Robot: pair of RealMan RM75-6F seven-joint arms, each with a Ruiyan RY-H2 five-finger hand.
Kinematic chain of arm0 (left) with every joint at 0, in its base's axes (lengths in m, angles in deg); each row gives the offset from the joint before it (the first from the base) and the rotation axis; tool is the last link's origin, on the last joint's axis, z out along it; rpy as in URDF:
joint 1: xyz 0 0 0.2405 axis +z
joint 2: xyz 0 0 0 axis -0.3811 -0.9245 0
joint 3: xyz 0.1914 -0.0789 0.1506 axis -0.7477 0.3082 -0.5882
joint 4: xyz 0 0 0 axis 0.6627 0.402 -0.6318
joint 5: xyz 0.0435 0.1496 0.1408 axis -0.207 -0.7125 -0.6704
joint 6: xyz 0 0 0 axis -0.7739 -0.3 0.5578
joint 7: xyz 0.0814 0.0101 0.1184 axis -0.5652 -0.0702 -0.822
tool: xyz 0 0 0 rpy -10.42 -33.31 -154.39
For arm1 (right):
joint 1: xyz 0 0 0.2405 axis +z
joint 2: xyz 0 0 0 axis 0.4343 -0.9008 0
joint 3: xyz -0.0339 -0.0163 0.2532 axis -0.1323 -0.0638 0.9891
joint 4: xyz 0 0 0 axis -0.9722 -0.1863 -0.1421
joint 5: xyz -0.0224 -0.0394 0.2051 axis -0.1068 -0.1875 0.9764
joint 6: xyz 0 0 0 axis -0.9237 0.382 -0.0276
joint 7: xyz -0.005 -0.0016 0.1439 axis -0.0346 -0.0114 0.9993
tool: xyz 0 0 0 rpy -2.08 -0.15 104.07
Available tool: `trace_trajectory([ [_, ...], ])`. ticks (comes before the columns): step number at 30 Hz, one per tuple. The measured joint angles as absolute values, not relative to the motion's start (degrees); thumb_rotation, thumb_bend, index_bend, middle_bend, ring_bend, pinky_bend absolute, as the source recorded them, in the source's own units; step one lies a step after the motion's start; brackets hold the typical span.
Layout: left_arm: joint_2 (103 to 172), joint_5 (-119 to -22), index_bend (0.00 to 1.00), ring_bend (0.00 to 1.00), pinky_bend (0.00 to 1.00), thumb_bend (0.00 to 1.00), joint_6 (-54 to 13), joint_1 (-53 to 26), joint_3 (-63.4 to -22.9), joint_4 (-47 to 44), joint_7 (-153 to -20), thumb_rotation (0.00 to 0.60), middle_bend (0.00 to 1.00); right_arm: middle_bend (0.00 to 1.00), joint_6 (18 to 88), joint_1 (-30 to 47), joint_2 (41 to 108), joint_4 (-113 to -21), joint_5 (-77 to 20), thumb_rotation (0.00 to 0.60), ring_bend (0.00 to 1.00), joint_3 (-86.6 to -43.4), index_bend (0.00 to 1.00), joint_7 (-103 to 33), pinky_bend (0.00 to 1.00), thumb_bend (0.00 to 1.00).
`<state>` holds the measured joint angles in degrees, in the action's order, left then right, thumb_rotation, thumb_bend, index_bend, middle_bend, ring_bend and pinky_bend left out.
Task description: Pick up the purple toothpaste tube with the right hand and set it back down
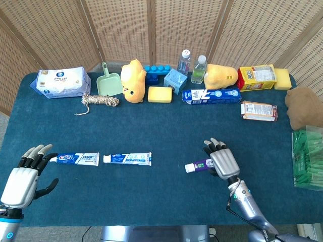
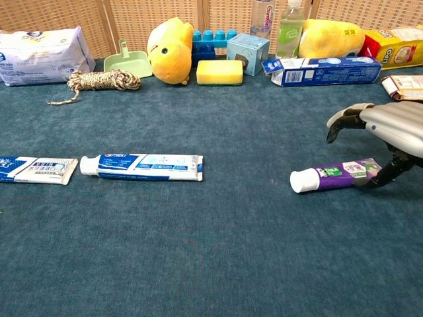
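The purple toothpaste tube lies on the blue table cloth at the front right, white cap pointing left and its tail end angled away. My right hand arches over the tail end. Its thumb touches the tail, while the fingers hang spread above the tube, apart from it. Near the front left corner my left hand hovers open with nothing in it, just left of a blue-and-white tube; the chest view does not show it.
Two blue-and-white toothpaste tubes lie in a row at the front left. Along the back stand a wipes pack, dustpan, yellow plush, sponge, bottles and boxes. A green pack sits at the right edge.
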<state>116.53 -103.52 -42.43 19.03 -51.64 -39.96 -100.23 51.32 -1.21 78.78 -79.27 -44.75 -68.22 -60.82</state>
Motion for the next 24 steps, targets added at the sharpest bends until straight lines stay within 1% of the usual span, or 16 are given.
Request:
trace_trajectory([
  [5,116.74,-103.24,0.21,0.1,0.1,0.24,-42.4,18.99,-51.63,-39.43,-99.75,0.6,0.13,0.2,48.76,0.42,77.73,-82.25,-40.69,0.6,0.11,-67.92,0.3,-64.96,0.21,0.22],
  [12,117.11,-102.7,0.21,0.1,0.1,0.24,-42.14,18.89,-51.64,-38.52,-99.01,0.6,0.13,0.2,47.42,1.98,77.37,-84.1,-36.75,0.6,0.11,-67.73,0.3,-68.67,0.21,0.22],
  [24,117.99,-102.41,0.21,0.1,0.1,0.24,-41.52,18.31,-51.5,-37.46,-98.5,0.6,0.12,0.21,47.01,3.83,76.83,-85.83,-31.91,0.6,0.12,-67.97,0.38,-72.51,0.21,0.22],
])
